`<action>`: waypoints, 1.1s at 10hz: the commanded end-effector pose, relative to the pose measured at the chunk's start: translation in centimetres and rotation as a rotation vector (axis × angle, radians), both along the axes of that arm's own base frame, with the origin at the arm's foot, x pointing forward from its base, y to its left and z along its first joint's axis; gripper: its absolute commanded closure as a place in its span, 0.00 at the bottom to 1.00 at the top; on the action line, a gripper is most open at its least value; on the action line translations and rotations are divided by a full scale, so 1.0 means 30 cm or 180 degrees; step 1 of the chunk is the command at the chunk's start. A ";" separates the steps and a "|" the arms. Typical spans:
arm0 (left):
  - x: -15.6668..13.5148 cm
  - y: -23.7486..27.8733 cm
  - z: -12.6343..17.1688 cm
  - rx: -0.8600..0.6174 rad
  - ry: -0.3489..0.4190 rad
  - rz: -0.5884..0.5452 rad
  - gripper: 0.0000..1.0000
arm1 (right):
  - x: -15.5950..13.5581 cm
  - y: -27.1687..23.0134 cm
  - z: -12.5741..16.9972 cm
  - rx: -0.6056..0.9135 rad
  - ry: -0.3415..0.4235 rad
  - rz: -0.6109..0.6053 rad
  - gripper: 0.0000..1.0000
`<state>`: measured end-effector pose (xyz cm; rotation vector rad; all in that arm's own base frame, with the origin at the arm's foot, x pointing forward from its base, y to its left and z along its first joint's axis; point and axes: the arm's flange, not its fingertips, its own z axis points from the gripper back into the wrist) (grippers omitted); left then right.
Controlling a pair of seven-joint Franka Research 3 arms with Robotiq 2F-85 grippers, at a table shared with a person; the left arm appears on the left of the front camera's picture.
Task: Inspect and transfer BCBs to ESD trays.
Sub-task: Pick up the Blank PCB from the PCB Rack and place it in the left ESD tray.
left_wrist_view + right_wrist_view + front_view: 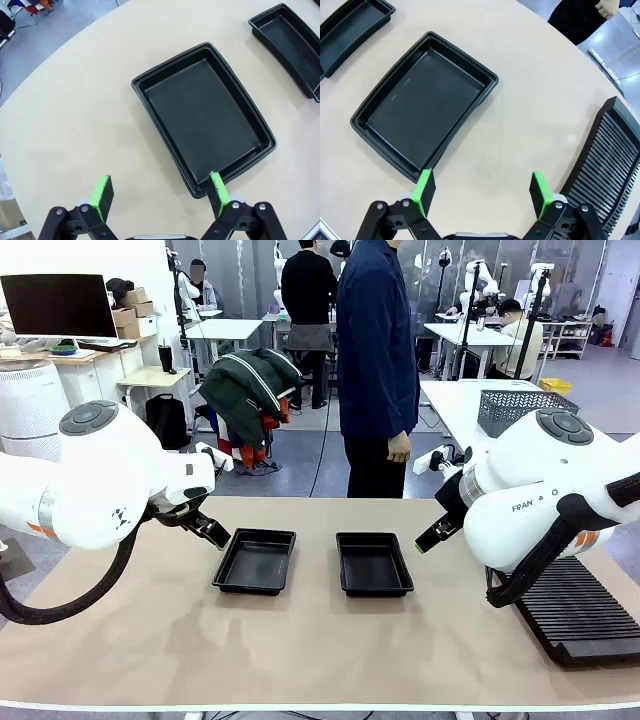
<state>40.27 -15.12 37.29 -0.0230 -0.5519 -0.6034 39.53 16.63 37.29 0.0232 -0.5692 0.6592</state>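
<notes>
Step in hand: start of the transfer, by judgement; no board has been placed.
Left gripper point(159, 192): released, jaws wide, nothing between the green pads point(102, 192); it hovers above the bench point(300, 640).
Right gripper point(481, 190): released, jaws wide, empty, also hovering.
Left ESD tray point(200, 115): directly ahead of the left gripper, its near corner just beside one pad; flat on the bench, floor bare.
Right ESD tray point(425, 105): ahead of the right gripper and off to one side; flat, floor bare.
Slotted rack point(615, 160): on the other side of the right gripper, near it; whether any slot holds a board cannot be told.
Next move, judged: BCBs must be obtained first, from the rack or from the person point(377, 340) standing beyond both grippers. A thin board calls for an edge grip, level carriage and a low release inside the raised rim.
Surface: pale tan, smooth, matte, uncluttered around the trays.
Room: open workshop with grey floor, further tables, a monitor point(58, 305), a jacket point(250, 385) over a chair, and a mesh basket point(520, 408).
</notes>
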 end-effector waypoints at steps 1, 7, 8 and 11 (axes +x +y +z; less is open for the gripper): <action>0.000 0.000 0.000 0.0000 0.0001 0.0000 0.00 | 0.000 0.000 0.000 0.0000 0.0000 0.0000 0.00; 0.000 0.000 0.000 0.0000 0.0001 0.0000 0.00 | 0.000 0.000 0.000 0.0000 0.0000 0.0000 0.00; 0.000 0.000 0.000 0.0000 0.0001 0.0000 0.00 | 0.000 0.000 0.000 0.0000 0.0000 0.0000 0.00; 0.000 0.050 0.239 -0.0113 0.0021 0.0209 0.00 | -0.058 -0.094 0.265 0.0129 0.0077 -0.0425 0.00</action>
